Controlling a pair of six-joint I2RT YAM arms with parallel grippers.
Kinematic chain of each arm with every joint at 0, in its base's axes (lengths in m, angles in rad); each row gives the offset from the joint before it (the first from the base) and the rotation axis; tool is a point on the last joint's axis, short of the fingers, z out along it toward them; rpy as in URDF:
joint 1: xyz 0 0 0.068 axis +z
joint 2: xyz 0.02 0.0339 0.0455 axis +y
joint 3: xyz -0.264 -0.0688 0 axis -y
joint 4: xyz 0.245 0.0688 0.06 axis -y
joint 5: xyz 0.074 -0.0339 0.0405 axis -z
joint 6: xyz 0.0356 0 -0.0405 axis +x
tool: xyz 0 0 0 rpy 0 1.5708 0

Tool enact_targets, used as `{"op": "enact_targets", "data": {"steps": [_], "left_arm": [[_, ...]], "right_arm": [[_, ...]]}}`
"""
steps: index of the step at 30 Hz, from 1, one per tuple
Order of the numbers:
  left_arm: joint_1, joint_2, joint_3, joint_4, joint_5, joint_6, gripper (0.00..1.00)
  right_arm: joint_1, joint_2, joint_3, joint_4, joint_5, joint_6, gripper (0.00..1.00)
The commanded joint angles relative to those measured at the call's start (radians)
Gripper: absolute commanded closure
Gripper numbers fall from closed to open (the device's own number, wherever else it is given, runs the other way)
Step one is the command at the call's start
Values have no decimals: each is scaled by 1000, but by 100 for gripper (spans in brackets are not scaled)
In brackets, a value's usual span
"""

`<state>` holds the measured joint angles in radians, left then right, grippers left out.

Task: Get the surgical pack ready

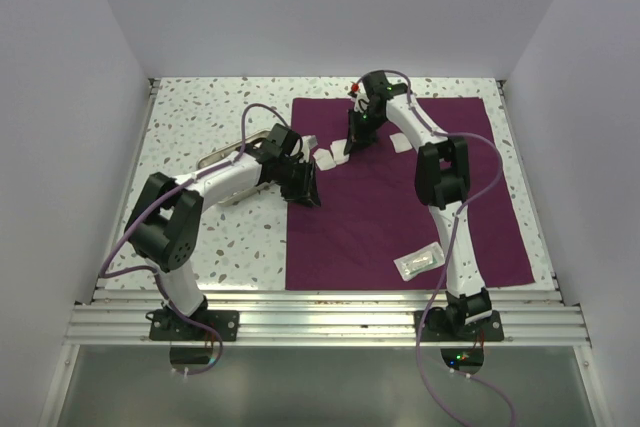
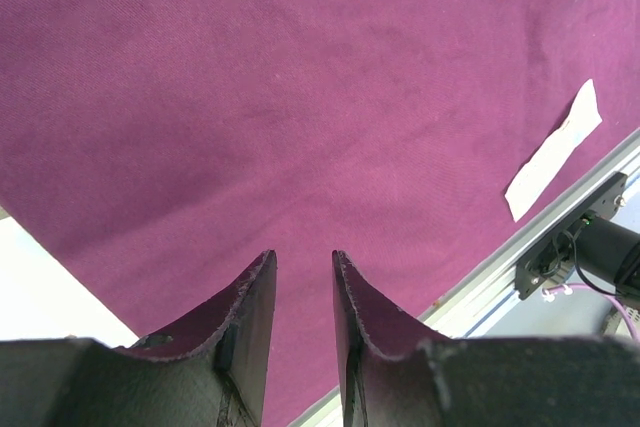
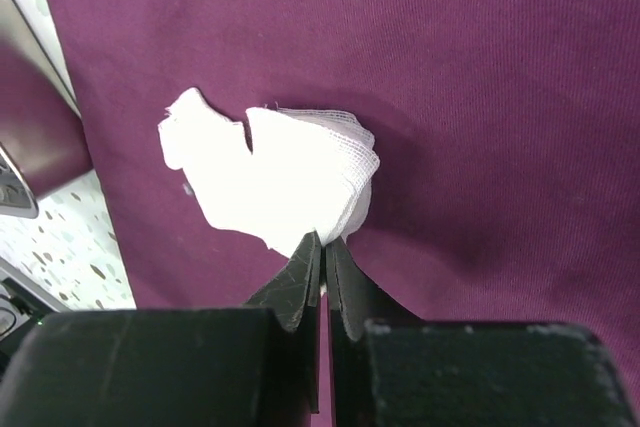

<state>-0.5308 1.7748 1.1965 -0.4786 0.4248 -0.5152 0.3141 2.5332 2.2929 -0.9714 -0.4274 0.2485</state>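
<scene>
Black fingers of the right gripper (image 3: 325,239) are pressing together on the edge of a crumpled white gauze square (image 3: 290,172), pinching it over the drape (image 1: 400,207) near its 11 o'clock corner. Deep maroon and flat, the drape is covering the right half of the table (image 1: 200,117). A pouch (image 1: 419,261) is lying at its 5 o'clock. Over its 9 o'clock edge the left gripper (image 2: 303,257) is hovering, fingers narrowly parted and holding nothing, with speckled tabletop showing beyond.

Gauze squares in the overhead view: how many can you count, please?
3 gauze squares: one near the drape's left edge, one pinched by the right gripper, one just right of that arm. Others may hide under it.
</scene>
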Motion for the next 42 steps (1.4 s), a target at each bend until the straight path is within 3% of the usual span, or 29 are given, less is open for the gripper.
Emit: {"op": "enact_targets", "data": {"steps": [1, 7, 17, 21, 26, 42], "left_arm": [[3, -11, 31, 43, 37, -23, 67], [15, -17, 34, 89, 83, -58, 50], [38, -23, 35, 109, 106, -74, 48], [38, -26, 14, 123, 111, -82, 48], [38, -29, -6, 135, 117, -88, 48], [38, -3, -3, 146, 132, -89, 48]], "right_arm": [[0, -22, 56, 7, 18, 12, 100], [-3, -56, 39, 2, -8, 32, 100], [-4, -48, 14, 34, -11, 14, 100], [-4, -36, 25, 34, 7, -3, 76], [-4, -36, 30, 16, 36, -14, 59], [-3, -5, 14, 14, 16, -8, 57]]}}
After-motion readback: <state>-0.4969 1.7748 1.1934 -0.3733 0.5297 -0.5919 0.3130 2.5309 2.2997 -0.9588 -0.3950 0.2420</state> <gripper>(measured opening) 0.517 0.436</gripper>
